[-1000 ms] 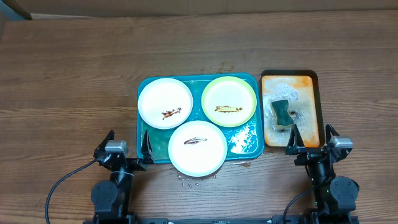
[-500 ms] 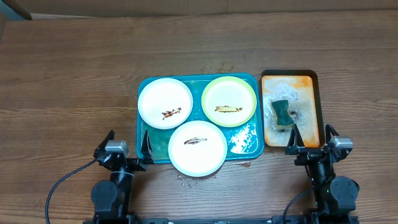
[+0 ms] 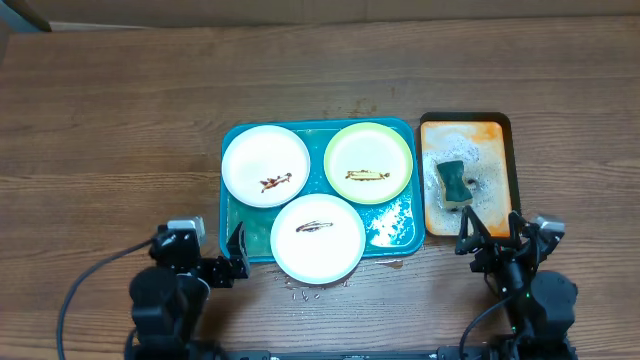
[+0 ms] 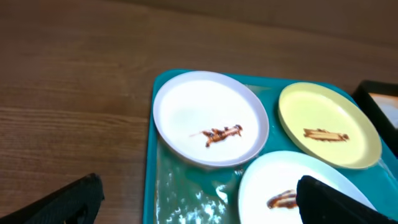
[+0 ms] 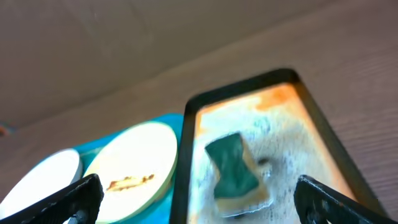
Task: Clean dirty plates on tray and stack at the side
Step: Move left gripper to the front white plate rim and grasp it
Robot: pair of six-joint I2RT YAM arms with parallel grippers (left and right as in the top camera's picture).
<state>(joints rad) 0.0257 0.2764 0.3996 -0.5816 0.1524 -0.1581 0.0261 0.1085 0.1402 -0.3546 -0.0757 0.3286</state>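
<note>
Wooden table (image 3: 120, 110), teal tray (image 3: 390, 228) with three smeared plates (image 3: 265, 166), left end effector (image 4: 199, 202) and right end effector (image 5: 199, 202) released

Teal tray (image 3: 317, 131), white plates (image 3: 265, 152) with brown smears (image 3: 275, 183), yellow-green plate (image 3: 368, 150), orange black-rimmed tray (image 3: 495, 190), green sponge (image 3: 452, 180)

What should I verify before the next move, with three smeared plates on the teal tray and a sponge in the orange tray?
1. The left gripper is open and empty: ok.
2. The right gripper is open and empty: ok.
3. The green sponge lies uncovered in the foamy orange black-rimmed tray: ok.
4. The far small round white plate, the pale yellow-green round plate and the near small round white plate each show their smear: ok.
5. All plates sit fully inside the large teal rectangular plastic tray: not ok, the near white one overhangs the near rim.
6. Plate rims lie apart: not ok.
</note>
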